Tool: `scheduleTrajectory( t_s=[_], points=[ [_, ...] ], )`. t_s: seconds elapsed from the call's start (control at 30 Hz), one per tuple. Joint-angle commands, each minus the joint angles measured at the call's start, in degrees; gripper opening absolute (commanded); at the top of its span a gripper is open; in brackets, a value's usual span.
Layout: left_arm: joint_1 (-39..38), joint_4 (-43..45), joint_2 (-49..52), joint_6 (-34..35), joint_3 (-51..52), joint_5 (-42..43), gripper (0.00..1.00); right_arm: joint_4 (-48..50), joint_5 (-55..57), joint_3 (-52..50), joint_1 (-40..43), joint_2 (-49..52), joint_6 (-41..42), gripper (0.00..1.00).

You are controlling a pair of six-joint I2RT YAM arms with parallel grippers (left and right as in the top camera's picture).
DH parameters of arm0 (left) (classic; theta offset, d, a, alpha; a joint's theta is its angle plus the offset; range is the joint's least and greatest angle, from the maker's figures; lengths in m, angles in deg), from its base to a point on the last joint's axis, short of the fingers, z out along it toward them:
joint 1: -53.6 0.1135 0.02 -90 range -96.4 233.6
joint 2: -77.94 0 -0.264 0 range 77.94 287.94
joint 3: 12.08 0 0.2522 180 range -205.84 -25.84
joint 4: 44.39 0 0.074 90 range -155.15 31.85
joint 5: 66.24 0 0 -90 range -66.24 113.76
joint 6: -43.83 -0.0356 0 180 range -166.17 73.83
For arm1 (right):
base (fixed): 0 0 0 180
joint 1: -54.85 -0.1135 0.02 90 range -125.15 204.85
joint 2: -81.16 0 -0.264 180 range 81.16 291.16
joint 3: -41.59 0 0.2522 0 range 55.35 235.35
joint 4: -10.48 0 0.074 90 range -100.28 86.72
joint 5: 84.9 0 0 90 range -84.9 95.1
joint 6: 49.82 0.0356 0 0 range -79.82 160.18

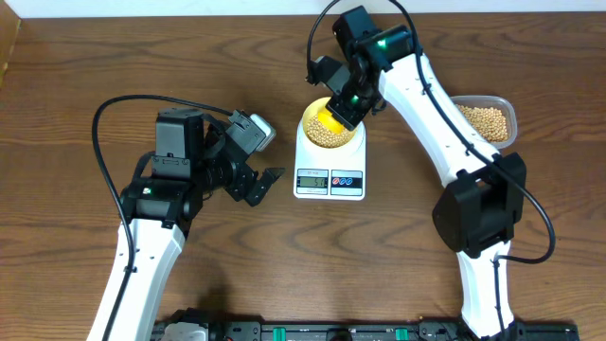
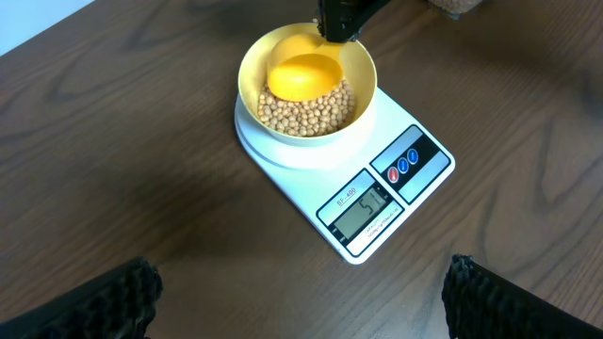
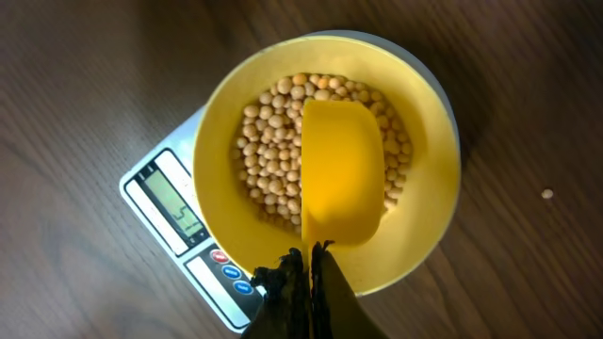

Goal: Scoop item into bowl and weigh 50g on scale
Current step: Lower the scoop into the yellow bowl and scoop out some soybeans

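Observation:
The pale-yellow bowl [image 1: 330, 128] [image 2: 362, 71] [image 3: 424, 226] stands on the white scale [image 1: 329, 180] [image 2: 386, 188] [image 3: 170, 202] and holds a layer of tan beans [image 2: 306, 113] [image 3: 268, 151]. My right gripper [image 1: 346, 106] [image 3: 309, 259] is shut on the thin handle of a bright yellow scoop [image 3: 341, 174] [image 2: 301, 75], whose turned-over cup hangs over the beans inside the bowl. To the left of the scale, my left gripper [image 1: 260, 185] [image 2: 301, 301] is open and empty over bare wood. The scale's display [image 2: 366, 214] is lit.
A clear plastic tub [image 1: 489, 120] of more beans sits at the back right, beside the right arm. One stray bean [image 3: 546, 194] lies on the wood near the bowl. The table's far edge runs along the top of the overhead view.

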Motion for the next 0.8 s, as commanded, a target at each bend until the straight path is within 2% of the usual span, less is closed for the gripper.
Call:
scheduleTrajectory(
  t_s=[0.0,0.77],
  points=[
    [0.1,0.1,0.4,-0.5,0.2,0.3,0.98,0.2,0.0,-0.3,-0.5,0.6,-0.8,0.01],
    [0.1,0.1,0.4,-0.5,0.2,0.3,0.97,1.1,0.4,-2.6,-0.5,0.6,-0.8,0.01]
  ],
)
